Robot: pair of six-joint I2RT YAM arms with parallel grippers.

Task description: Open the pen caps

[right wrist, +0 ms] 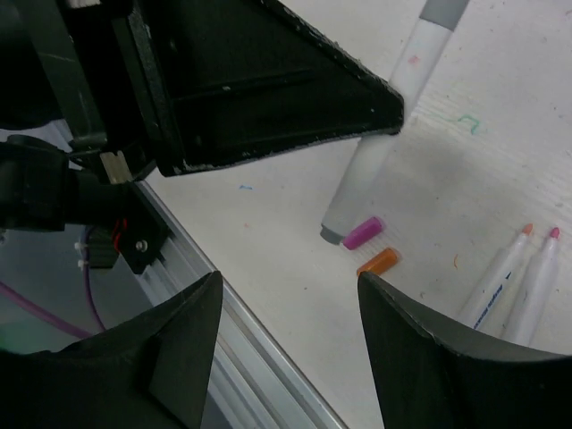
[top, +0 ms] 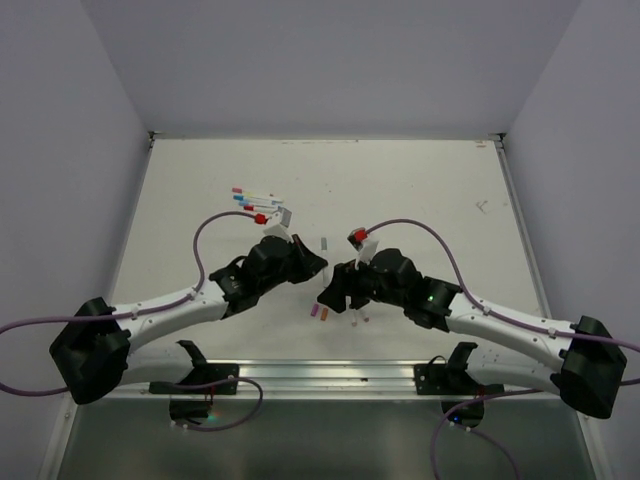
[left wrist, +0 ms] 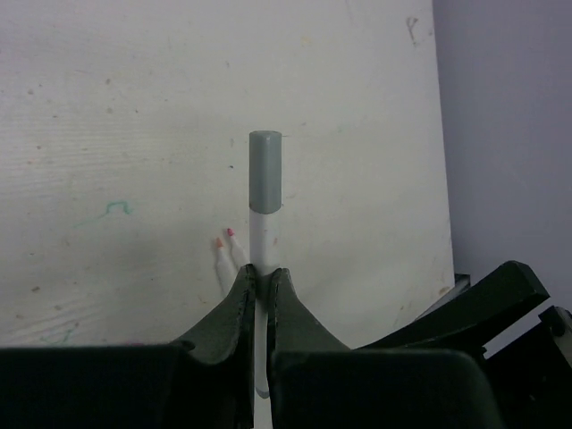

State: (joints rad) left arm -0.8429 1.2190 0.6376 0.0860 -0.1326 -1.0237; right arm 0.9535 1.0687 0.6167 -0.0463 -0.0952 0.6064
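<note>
Grey cap point(left wrist: 265, 172) sits on the white pen point(left wrist: 263, 239) clenched in the left tool point(left wrist: 261, 286); the right tool point(right wrist: 288, 295) gapes empty nearby. Two uncapped pens point(right wrist: 514, 281) lie on the surface point(left wrist: 107, 107) beside a pink cap point(right wrist: 363, 232) and an orange cap point(right wrist: 379, 262). The farther pens point(top: 258, 199) look unopened.

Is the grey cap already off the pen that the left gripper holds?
No, the grey cap sits on the end of the pen, beyond the shut left gripper.

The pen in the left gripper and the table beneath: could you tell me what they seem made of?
The pen looks like smooth moulded plastic, white; its grey cap matte plastic. The table is probably painted or laminated board: matte, faintly grained, scuffed.
</note>
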